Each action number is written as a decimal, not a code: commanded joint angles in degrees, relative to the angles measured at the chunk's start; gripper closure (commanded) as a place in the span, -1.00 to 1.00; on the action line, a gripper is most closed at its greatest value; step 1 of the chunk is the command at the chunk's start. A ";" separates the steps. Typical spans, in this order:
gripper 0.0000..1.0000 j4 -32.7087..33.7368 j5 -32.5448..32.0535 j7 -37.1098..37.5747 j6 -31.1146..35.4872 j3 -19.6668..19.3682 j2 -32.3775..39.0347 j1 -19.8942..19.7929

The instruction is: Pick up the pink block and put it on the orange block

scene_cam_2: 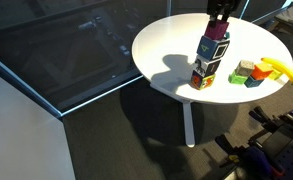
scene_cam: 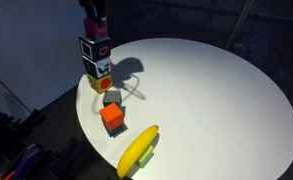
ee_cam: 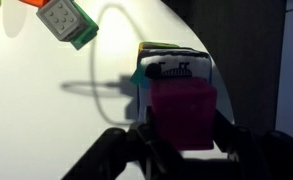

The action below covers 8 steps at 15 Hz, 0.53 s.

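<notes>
My gripper [ee_cam: 183,125] is shut on the pink block [ee_cam: 183,110], a plain magenta cube held between the two fingers. It hangs just over a stack of black-and-white patterned cubes [scene_cam: 94,62] at the table's edge; whether it touches the stack I cannot tell. The gripper [scene_cam_2: 220,20] and pink block [scene_cam_2: 218,34] show above the stack [scene_cam_2: 208,62]. The orange block [scene_cam: 112,119] sits on another block a short way from the stack, next to a small grey cube [scene_cam: 111,98]. It also shows in an exterior view [scene_cam_2: 252,81].
A yellow banana [scene_cam: 138,150] lies past the orange block with a green block [scene_cam: 148,154] beside it. The round white table [scene_cam: 206,100] stands on one leg. A light patterned cube on a green base [ee_cam: 66,20] lies at the wrist view's top left.
</notes>
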 commanded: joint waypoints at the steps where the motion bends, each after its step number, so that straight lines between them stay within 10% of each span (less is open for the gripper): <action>1: 0.39 1.30 -1.61 1.73 -2.48 -0.09 -0.77 0.08; 8: 0.39 2.16 -2.39 3.17 -4.93 -0.43 -2.58 -0.08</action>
